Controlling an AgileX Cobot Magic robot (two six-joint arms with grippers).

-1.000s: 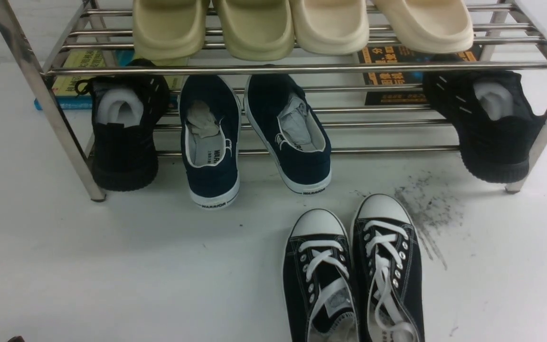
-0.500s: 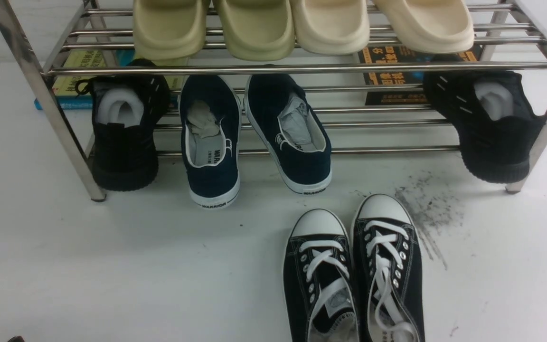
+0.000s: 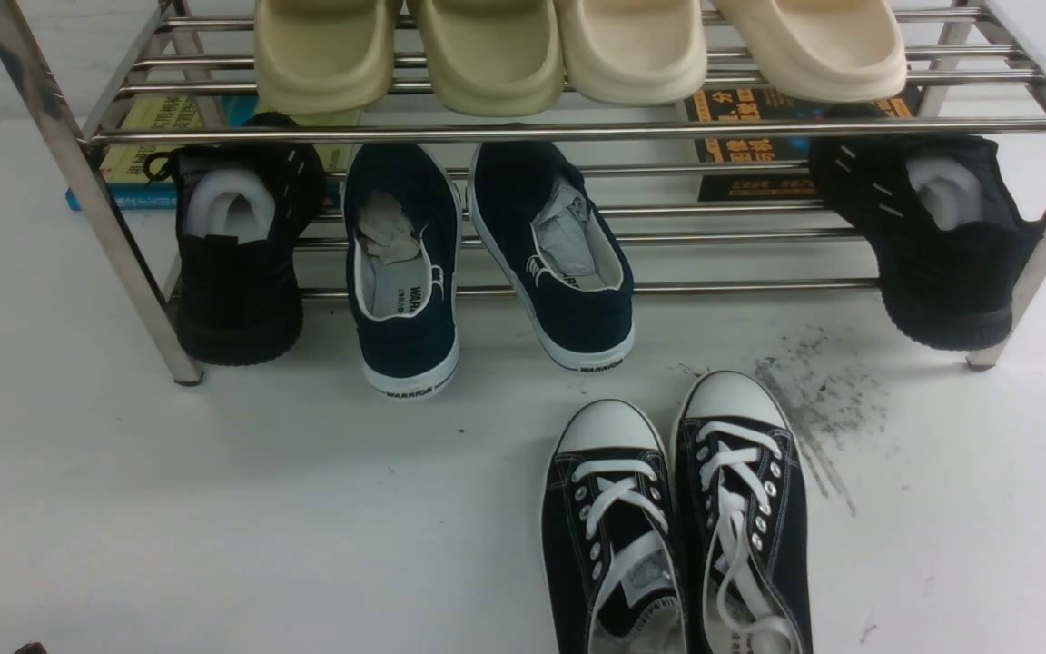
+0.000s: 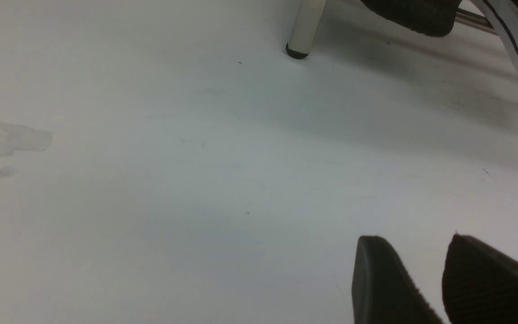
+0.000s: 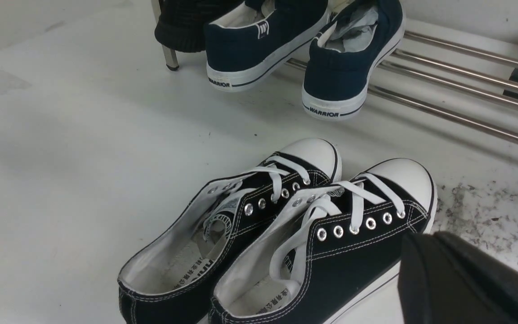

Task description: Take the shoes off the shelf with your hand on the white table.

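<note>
Change since the earlier frames: none visible in the front view; every item sits where it did. Left to right: left gripper, fingers slightly parted with white surface showing between them, holding nothing, low over the white table near a leg of the shelf. Lower tier of that shelf: one black knit sneaker, a pair of navy shoes with heels hanging over the front rail, a second black knit sneaker; slippers above. The shoes, black canvas with white laces, stand side by side on the table, clear of the shelf, toes toward it, beside a patch of grey scuffs. Right gripper, fingers closed together and empty, hangs just beside the right-hand shoe. Risk, as judged: the task looks finished; a careless pull-back of the right arm could clip that shoe and skew the pair, or catch a loose lace.
</note>
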